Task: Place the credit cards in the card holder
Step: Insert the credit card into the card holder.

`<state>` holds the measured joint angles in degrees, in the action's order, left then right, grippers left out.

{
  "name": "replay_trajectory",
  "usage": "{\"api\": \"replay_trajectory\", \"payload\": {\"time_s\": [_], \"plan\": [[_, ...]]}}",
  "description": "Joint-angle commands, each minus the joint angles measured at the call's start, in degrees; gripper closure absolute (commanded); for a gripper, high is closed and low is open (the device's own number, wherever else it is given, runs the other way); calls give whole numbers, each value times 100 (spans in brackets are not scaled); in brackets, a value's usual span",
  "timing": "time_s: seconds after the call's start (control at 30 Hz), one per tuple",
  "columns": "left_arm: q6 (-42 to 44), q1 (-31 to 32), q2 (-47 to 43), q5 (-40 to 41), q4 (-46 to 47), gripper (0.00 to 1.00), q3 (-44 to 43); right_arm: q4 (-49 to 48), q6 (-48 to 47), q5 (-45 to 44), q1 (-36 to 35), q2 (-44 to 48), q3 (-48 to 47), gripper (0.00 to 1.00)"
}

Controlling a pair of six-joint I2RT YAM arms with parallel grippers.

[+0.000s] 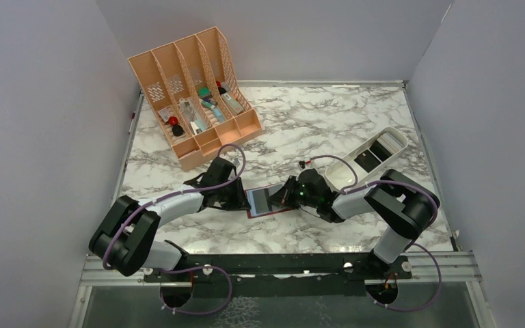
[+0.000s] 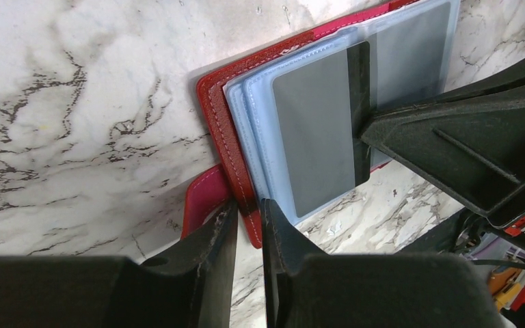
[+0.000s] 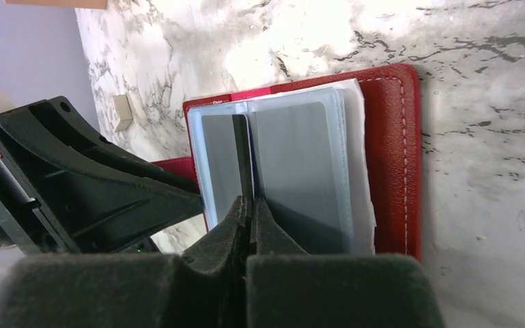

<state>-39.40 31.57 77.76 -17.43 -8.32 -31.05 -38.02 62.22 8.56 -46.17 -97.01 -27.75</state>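
Lying open mid-desk (image 1: pixel 328 116): card holder (image 1: pixel 263 203), well apart from desk edges — white tray (image 1: pixel 402 137) near, behind right. Left hand slightly open at red cover edge; gripping grey, dark-striped credit card (image 2: pixel 314 137) edge-on in closed right hand (image 3: pixel 248 219) — at clear pocket.

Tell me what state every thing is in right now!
card holder, open on the table.
credit card, pinched, over the clear pockets.
right pincer, shut on the credit card.
left pincer, slightly open at the card holder's edge.
white tray, holding dark cards.
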Motion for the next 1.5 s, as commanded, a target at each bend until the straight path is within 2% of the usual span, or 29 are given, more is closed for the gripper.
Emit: {"api": "replay_trajectory", "payload": {"time_s": [0.0,0.33,0.7,1.0,1.3,1.47], "plan": [[78,43,-149,-15,-356,75,-170,-108,113,218,-76,-185,39,99],[12,-17,-510,127,-395,56,-347,119,-147,375,-113,-115,-29,82],[-60,-50,-190,-29,98,54,-381,1352,-847,215,-208,356,-446,63],[-129,-55,-188,-92,228,56,-389,1683,-973,177,-208,470,-563,73],[-115,-55,-127,-199,337,64,-367,2281,-1160,-149,-269,638,-775,74],[-94,-55,-29,-195,385,68,-343,2408,-1267,-195,-278,728,-842,67]]}}
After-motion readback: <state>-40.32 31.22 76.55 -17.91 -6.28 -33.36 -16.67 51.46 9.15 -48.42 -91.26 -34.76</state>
